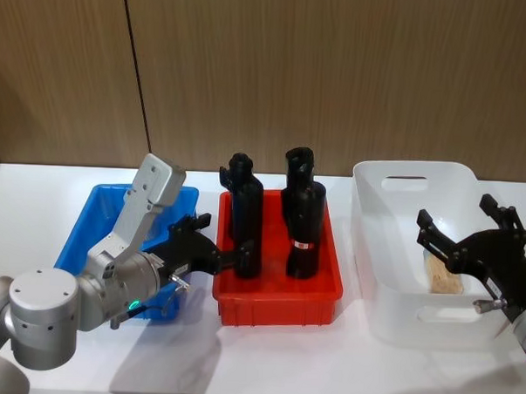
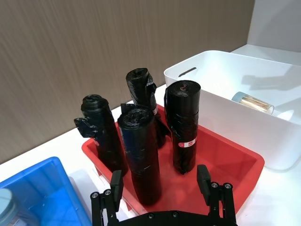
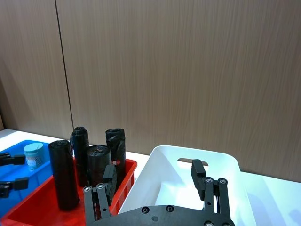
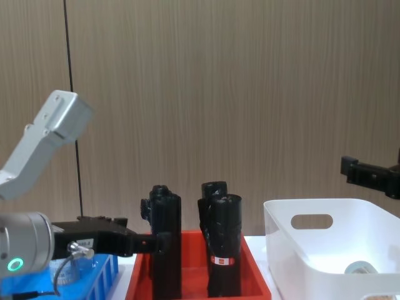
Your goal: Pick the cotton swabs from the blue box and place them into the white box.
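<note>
We are holding our right pincer point(image 1: 456, 214) with its fingers spread apart and nothing between them, hovering above the right part of the white box point(image 1: 368, 180). Below it, a tub of cotton swabs point(image 1: 443, 275) is lying on its side on the floor of that box, its pale lid showing in the left wrist view.

Our left pincer point(image 1: 219, 240) is likewise gaping and gripping nothing. It is hanging over the right edge of the blue box point(image 1: 83, 228), reaching toward the red tray point(image 1: 276, 304). In the left wrist view its fingers point(image 2: 116, 181) are framing the black cylinders point(image 1: 305, 225), four of them standing upright in the tray.

A second tub of cotton swabs point(image 3: 34, 157) is standing upright inside the blue box, lid up.

The three containers are sitting in a row on the white table point(image 1: 282, 368): the blue box on our left, the red tray in the middle, the white box on our right, each near the next. A wood-panelled wall point(image 1: 338, 78) is running behind them.
</note>
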`<state>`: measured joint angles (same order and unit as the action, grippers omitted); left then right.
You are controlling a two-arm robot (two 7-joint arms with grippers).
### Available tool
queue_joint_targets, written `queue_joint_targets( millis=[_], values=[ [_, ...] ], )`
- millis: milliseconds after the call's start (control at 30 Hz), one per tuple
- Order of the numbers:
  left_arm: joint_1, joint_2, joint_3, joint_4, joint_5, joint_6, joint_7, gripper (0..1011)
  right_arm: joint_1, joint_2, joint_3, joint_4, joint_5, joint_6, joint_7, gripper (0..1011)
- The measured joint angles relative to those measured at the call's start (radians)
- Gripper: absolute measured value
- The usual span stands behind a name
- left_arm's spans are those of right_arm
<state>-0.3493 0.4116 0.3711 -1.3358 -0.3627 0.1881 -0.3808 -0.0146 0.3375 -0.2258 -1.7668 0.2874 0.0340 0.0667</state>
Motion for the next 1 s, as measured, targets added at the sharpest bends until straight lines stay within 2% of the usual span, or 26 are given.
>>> queue_joint_targets(
  millis=[133,333,1000],
  values=[
    [-0.027,-0.019,0.006,0.05,0.017,-0.018,-0.026,1004,0.0,0.0,0.0,0.0,0.0,0.0,0.0,1002],
    [-0.059,-0.042,0.014,0.109,0.037,-0.039,-0.032,1004,0.0,0.0,0.0,0.0,0.0,0.0,0.0,1001],
    [-0.124,-0.093,0.022,0.261,0.052,-0.115,0.01,1004,0.0,0.0,0.0,0.0,0.0,0.0,0.0,1001]
  ],
)
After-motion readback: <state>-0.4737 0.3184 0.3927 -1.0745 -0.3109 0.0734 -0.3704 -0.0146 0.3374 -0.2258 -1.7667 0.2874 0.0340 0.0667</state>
